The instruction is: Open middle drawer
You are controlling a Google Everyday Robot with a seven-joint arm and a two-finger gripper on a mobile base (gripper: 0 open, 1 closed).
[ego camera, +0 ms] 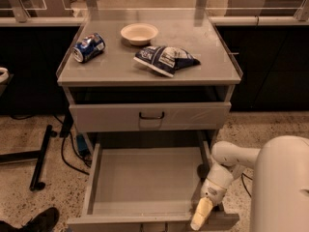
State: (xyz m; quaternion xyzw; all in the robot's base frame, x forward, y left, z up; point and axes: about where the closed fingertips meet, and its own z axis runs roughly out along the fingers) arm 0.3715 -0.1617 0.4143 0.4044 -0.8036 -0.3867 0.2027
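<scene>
Grey metal cart [72, 112] on speckled floor [24, 187], middle drawer [145, 182] pulled out.
Pincer [200, 219] hangs at the drawer's front right corner, open and gripping nothing; can [89, 47], bowl [139, 33] and snack bag [165, 60] lie on the tabletop [207, 66].

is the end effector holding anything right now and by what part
Nothing. The end effector is at the front right corner of the open middle drawer, but it does not grip that front edge.
</scene>
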